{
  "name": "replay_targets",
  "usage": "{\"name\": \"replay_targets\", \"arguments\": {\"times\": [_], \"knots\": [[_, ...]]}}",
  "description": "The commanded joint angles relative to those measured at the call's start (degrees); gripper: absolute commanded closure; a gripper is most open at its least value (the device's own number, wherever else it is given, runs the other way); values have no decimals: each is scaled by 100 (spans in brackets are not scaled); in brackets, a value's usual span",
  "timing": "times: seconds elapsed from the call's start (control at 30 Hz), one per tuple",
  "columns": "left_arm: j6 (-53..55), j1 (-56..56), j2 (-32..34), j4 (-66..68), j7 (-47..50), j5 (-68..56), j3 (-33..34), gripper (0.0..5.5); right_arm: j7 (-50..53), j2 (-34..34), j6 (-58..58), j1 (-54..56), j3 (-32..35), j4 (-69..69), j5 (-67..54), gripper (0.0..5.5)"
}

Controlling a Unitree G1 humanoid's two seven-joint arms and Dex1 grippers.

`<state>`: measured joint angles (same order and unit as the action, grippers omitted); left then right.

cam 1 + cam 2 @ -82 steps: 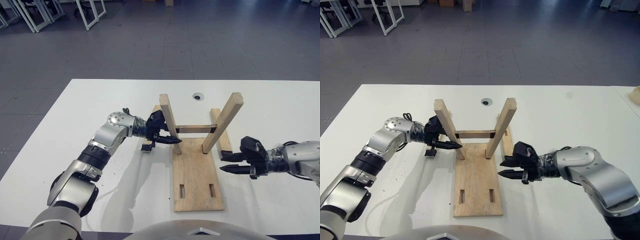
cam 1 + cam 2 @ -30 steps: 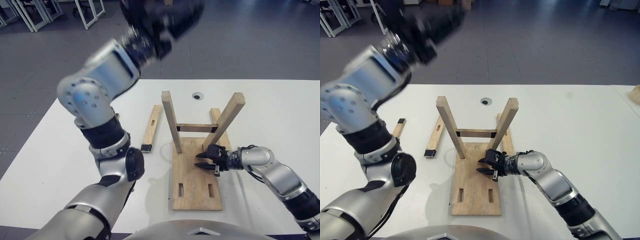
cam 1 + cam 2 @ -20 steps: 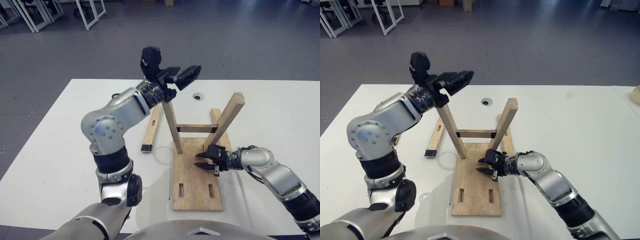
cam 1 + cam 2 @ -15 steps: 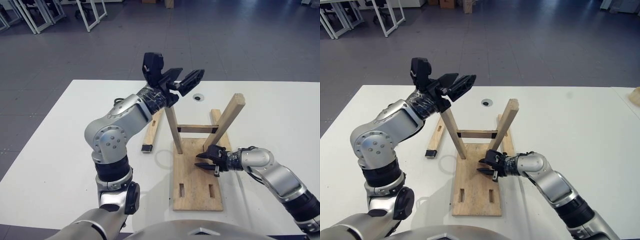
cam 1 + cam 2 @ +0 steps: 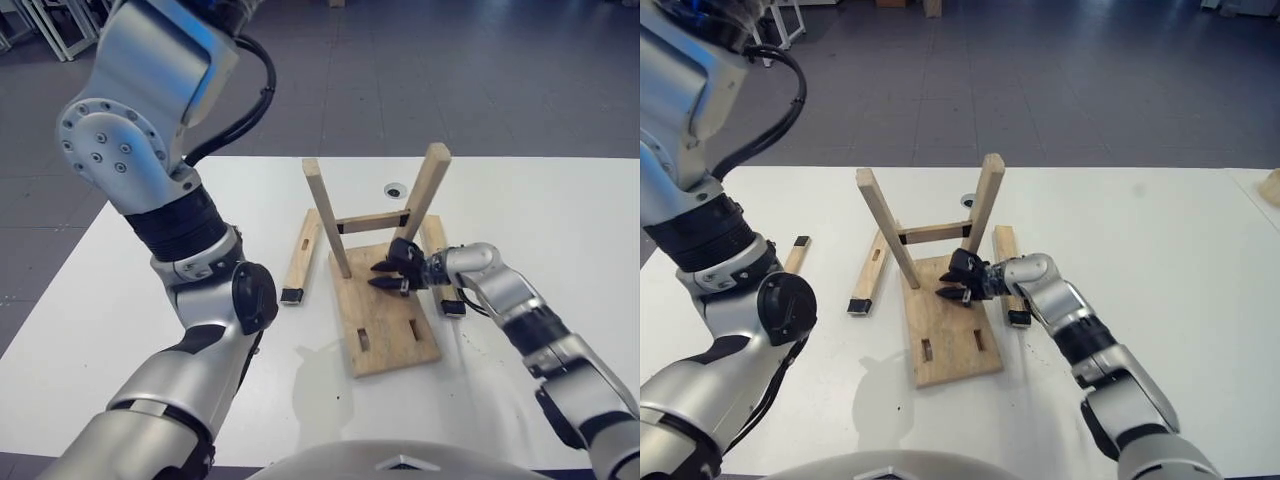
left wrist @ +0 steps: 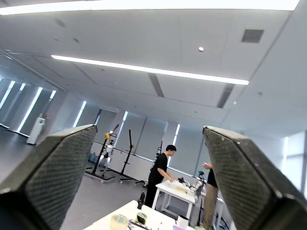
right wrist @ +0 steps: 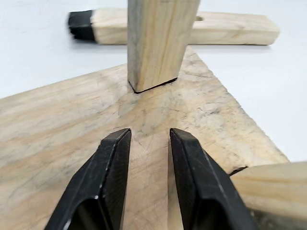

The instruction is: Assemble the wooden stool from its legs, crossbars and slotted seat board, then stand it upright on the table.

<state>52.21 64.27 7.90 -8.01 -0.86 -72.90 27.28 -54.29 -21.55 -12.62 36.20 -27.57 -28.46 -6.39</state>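
- Left eye view: the seat board (image 5: 385, 320) lies flat at centre frame on the white table (image 5: 560, 220). Two legs rise from its far end, the standing leg (image 5: 327, 215) and the second leg (image 5: 425, 190), joined by a crossbar (image 5: 372, 222).
- The right gripper (image 5: 388, 277) sits low at the foot of that second leg, fingers a narrow gap apart and holding nothing.
- Slots: the two far ones each hold a leg, and the two near slots (image 5: 364, 340) are unfilled. A loose leg (image 5: 303, 255) lies left of the board, and another loose leg (image 5: 440, 265) lies right of it.
- Right eye view: a short stick (image 5: 795, 255) lies at the left edge of the table, likely a spare crossbar.
- Left wrist view: the left gripper (image 6: 148, 129) is spread wide and points at the ceiling (image 6: 158, 81), with nothing between its fingers.
- Right wrist view: the fingertips (image 7: 120, 139) hover just over the board, right before the seated leg's foot.
- My read: it's pushing the board and its legs across the table, turning them. Push level along the table and keep the board flat. A hard nudge could tip the frame.
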Motion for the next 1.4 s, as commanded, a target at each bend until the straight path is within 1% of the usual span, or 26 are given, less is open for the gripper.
{"name": "replay_targets", "arguments": {"times": [0.03, 0.1, 0.17, 0.23, 0.33, 0.4, 0.53, 0.67, 0.77, 0.9, 1.1, 1.2, 1.3, 1.4], "knots": [[-360, -574, 227, -158, 561, 414, 0, 141, 316, 618, 190, 541, 118, -1611, 389, 403], [-505, -856, 236, -215, 690, 607, -73, 141, 177, 526, 417, 602, 217, -1633, 431, 403], [-589, -1115, 236, -342, 750, 660, -134, 141, 100, 250, 263, 398, 471, -917, 301, 403], [-657, -1316, 297, -500, 844, 768, -198, 141, 192, 121, -314, 178, 947, 181, -93, 403], [-723, -1992, 661, -789, 1041, 1556, -383, 141, 833, 57, -1492, -313, 1759, 2455, -667, 403], [-740, -2503, 825, -1075, 1088, 1897, -384, 141, 1166, 50, -2187, -616, 2112, 3572, -999, 403], [-712, -4154, 1122, -1580, 1034, 2800, -542, 141, 1664, -90, -3516, -1654, 2557, 5616, -1677, 403], [-941, -5824, 1468, -1470, 567, 3780, -825, 141, 2308, 21, -4484, -2340, 2909, 6763, -2073, 403], [-1165, -6339, 1560, -985, 149, 4194, -997, 141, 2753, 184, -4864, -2486, 3006, 7206, -2264, 403], [-1395, -6426, 1630, -217, -353, 4531, -1172, 141, 3149, 361, -5057, -2422, 2949, 7358, -2405, 403], [-2114, -6043, 2103, 1459, -1203, 5260, -1398, 141, 3379, 347, -5193, -2370, 2961, 7449, -2631, 403], [-2261, -5840, 2167, 1991, -1651, 5380, -1526, 141, 3439, 315, -5218, -2357, 2983, 7456, -2714, 403], [-2152, -5693, 2192, 2416, -2279, 5352, -1704, 141, 3512, 309, -5228, -2329, 2983, 7441, -2779, 403], [-2359, -5521, 2171, 2901, -2388, 5543, -1759, 141, 3578, 286, -5200, -2279, 2953, 7394, -2817, 403]]}}
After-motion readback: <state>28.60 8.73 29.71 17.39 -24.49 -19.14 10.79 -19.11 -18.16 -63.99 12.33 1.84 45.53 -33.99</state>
